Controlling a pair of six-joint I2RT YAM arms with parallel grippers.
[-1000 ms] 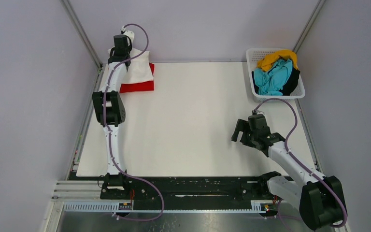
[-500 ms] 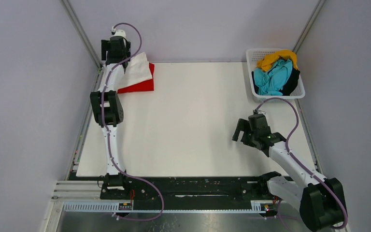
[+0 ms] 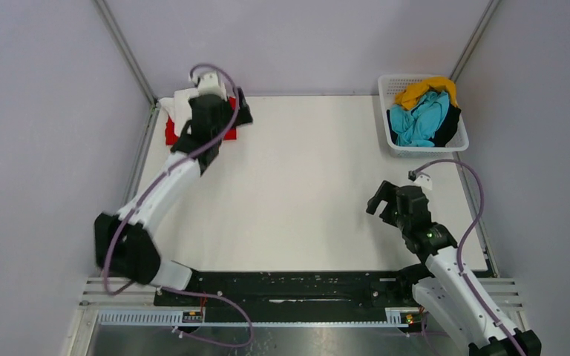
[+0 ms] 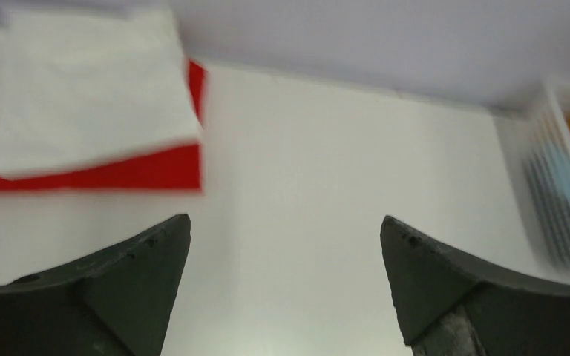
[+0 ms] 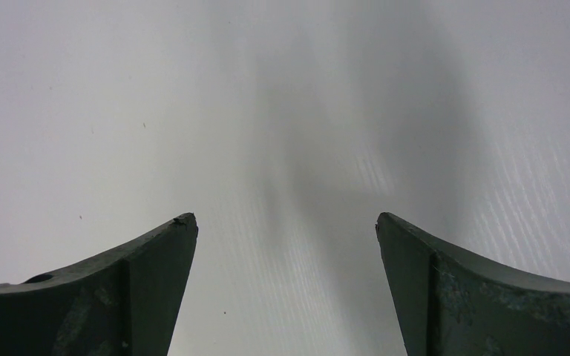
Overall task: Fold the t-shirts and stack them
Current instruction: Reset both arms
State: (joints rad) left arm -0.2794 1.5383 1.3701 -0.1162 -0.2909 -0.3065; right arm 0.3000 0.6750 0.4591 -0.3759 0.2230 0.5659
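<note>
A folded white t-shirt (image 4: 82,81) lies on top of a folded red t-shirt (image 4: 119,174) at the table's far left corner. In the top view the left arm covers most of that white t-shirt (image 3: 174,104) and red t-shirt (image 3: 169,135). My left gripper (image 3: 241,109) hovers just right of the pile, open and empty (image 4: 286,222). Teal (image 3: 415,122), yellow (image 3: 423,90) and black (image 3: 451,122) t-shirts lie crumpled in the basket. My right gripper (image 3: 382,204) is open over bare table (image 5: 286,219), holding nothing.
The white lattice basket (image 3: 386,85) stands at the far right corner, seen blurred at the right edge of the left wrist view (image 4: 557,193). A white table sheet (image 3: 297,185) spans the middle. Grey walls close in the back and both sides.
The left gripper opened and let go of the white t-shirt, which now lies on the red one. The left arm swung right and higher. The right arm rose a little.
</note>
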